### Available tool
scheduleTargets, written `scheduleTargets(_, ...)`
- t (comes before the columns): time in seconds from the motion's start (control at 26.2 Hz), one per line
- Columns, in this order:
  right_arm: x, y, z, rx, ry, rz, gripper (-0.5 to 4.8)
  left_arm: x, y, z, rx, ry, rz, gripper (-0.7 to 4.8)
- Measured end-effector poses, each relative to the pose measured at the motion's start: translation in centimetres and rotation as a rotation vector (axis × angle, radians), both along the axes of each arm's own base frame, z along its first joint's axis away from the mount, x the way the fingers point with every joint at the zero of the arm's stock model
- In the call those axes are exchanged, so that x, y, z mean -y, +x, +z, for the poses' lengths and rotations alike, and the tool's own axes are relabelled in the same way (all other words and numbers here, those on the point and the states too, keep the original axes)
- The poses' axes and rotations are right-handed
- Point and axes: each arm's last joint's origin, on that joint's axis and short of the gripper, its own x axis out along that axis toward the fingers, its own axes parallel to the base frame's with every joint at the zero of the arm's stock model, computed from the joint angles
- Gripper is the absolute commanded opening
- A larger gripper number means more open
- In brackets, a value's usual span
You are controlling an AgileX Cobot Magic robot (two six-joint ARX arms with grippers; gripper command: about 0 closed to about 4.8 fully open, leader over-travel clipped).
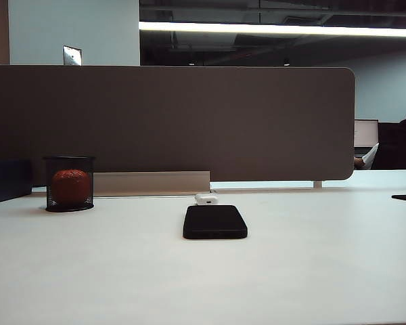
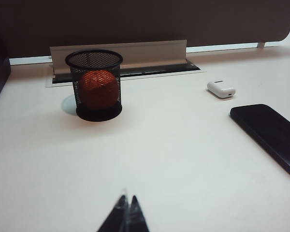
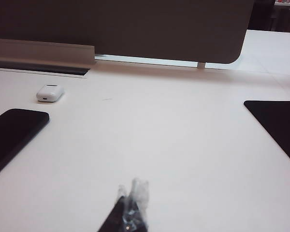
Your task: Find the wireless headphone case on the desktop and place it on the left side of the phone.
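Risking a shove of the wireless headphone case [image 2: 221,89] against the phone [image 2: 269,135] just beside it; left claw [image 2: 126,212] and right claw [image 3: 130,205] pressed together, well back over the desk [image 1: 311,271].

Each pincer, left [image 2: 126,209] and right [image 3: 130,205], shows slim black fingers capped with clear, glossy tips.
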Motion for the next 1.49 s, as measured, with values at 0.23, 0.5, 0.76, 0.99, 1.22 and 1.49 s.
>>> scheduleTargets(0.23,0.0,0.0,0.0,0.0,0.0,0.0,-0.05,0.0,0.0,0.0,0.0,0.0,0.0,-0.05)
scheduleTargets(0.5,0.0,0.0,0.0,0.0,0.001,0.0,-0.05,0.0,0.0,0.0,0.0,0.0,0.0,-0.05)
scheduleTargets(0.76,0.0,-0.4,2.1,0.045,0.095,0.0,-0.05,0.0,0.0,0.0,0.0,0.0,0.0,-0.05)
scheduleTargets(0.99,0.2,-1.6,5.7,0.108,0.108,-0.015,-0.05,0.0,0.0,0.0,0.0,0.0,0.0,-0.05)
scheduleTargets(1.22,0.5,-3.5,9.5,0.151,0.115,-0.039,-0.05,0.0,0.0,0.0,0.0,0.0,0.0,-0.05)
scheduleTargets(1.49,0.7,-4.8,16.6,0.137,0.114,-0.047,-0.05,0.0,0.0,0.0,0.0,0.0,0.0,-0.05)
